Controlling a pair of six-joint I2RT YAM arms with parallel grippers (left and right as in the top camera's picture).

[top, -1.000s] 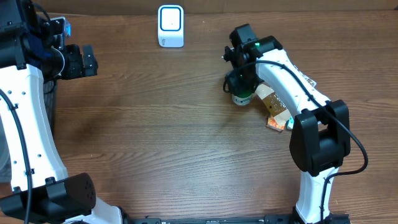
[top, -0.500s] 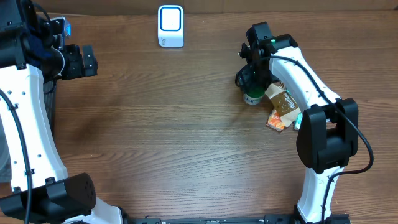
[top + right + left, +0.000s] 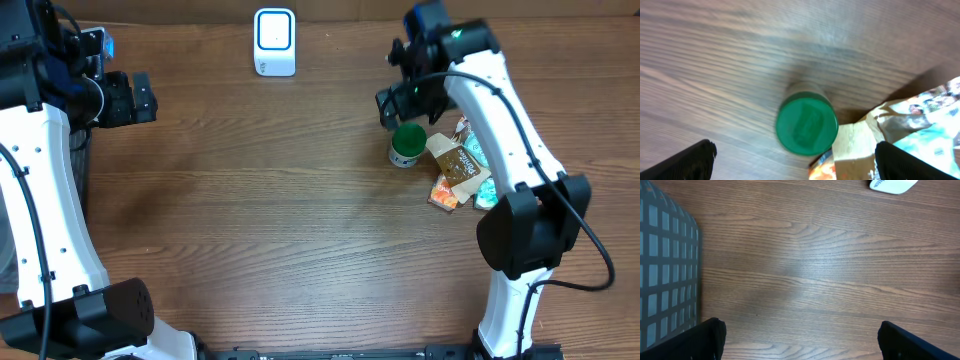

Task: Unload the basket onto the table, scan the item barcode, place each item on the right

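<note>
A small jar with a green lid [image 3: 406, 144] stands upright on the wooden table, touching a brown snack packet [image 3: 452, 158]. My right gripper [image 3: 405, 100] hovers just above and behind the jar, open and holding nothing. The right wrist view looks down on the green lid [image 3: 806, 125], which lies free between the wide-apart fingers of the right gripper [image 3: 797, 162]. The white barcode scanner [image 3: 274, 41] stands at the back of the table. My left gripper [image 3: 130, 98] is far off at the left, open and empty; in its own view the left gripper [image 3: 800, 342] frames only bare wood.
Several snack packets [image 3: 470, 175] lie in a heap right of the jar, seen also as crinkled packets [image 3: 912, 130] in the right wrist view. A grey mesh bin [image 3: 665, 270] stands at the table's left edge. The scanner's corner [image 3: 892, 185] shows at the top of the left wrist view.
The right gripper carried the jar rightward to the packets, opened, let it go and lifted back off it. The left arm has not moved.
</note>
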